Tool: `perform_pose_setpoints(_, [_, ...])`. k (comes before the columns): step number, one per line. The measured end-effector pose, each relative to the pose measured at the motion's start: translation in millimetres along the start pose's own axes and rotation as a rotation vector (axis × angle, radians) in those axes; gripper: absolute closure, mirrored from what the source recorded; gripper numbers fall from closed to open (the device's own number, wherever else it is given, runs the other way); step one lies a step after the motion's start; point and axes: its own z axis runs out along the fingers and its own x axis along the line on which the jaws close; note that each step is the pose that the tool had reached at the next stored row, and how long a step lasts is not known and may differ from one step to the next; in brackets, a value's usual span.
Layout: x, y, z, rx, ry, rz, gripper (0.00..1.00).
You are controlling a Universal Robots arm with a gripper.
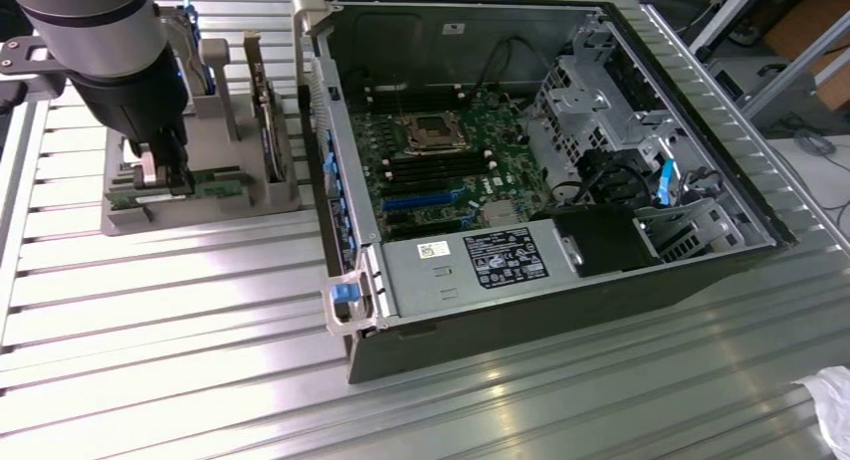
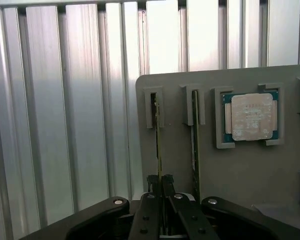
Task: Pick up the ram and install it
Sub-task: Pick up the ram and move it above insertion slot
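Observation:
The ram (image 2: 158,145) is a thin green stick seen edge-on, standing in a slot of the grey holder (image 2: 240,170). My gripper (image 2: 160,181) is shut on it, with the black fingers pinching the board's edge from both sides. In the exterior view the gripper (image 1: 165,177) reaches down into the holder (image 1: 133,221) at the exterior view's left, where the green ram (image 1: 219,187) shows beside the fingers. The stick is still seated in the holder. A second green stick (image 2: 195,140) stands in the neighbouring slot.
A square silver processor (image 2: 251,116) lies in its own pocket of the holder. A hard drive (image 1: 273,121) stands upright at the holder's back. The open computer case (image 1: 743,181) sits in the middle, its motherboard (image 1: 439,156) exposed. A white object (image 1: 830,405) lies at the table's corner.

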Motion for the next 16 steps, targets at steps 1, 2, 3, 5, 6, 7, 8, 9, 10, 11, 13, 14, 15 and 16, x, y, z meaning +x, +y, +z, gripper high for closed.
perform_pose_setpoints(1, [0.0,0.0,-0.3,0.0,0.0,0.0,0.87])
perform_pose_setpoints(2, [0.0,0.0,-1.3,-0.0001,0.0001,0.0,0.87])
perform_pose_setpoints(3, [0.1,-0.1,-1.8,0.0,0.0,0.0,0.87])
perform_pose_setpoints(5, [0.1,-0.1,-2.9,-0.0001,0.0001,0.0,0.87])
perform_pose_setpoints(6, [0.1,-0.1,-3.5,-0.0001,0.0002,0.0,0.87])
perform_pose_setpoints(7, [0.1,-0.1,-4.0,-0.0001,0.0001,0.0,0.87])
perform_pose_setpoints(8, [0.1,-0.1,-4.4,0.0,0.0,0.0,0.87])
perform_pose_setpoints(9, [0.1,-0.2,-4.8,0.0,0.0,0.0,0.87])
perform_pose_setpoints(10, [0.1,-0.2,-5.4,0.0,0.0001,0.0,0.87])
perform_pose_setpoints(11, [0.1,-0.2,-5.7,0.0001,0.0,0.0,0.87])
perform_pose_setpoints(13, [0.1,-0.2,-6.8,0.0,0.0001,0.0,0.87])
perform_pose_setpoints(14, [0.1,-0.2,-7.7,0.0,0.0,0.0,0.87])
perform_pose_setpoints(15, [0.1,-0.3,-8.5,0.0,0.0001,0.0,0.87])
perform_pose_setpoints(16, [0.1,-0.3,-9.3,0.0,0.0,0.0,0.87])
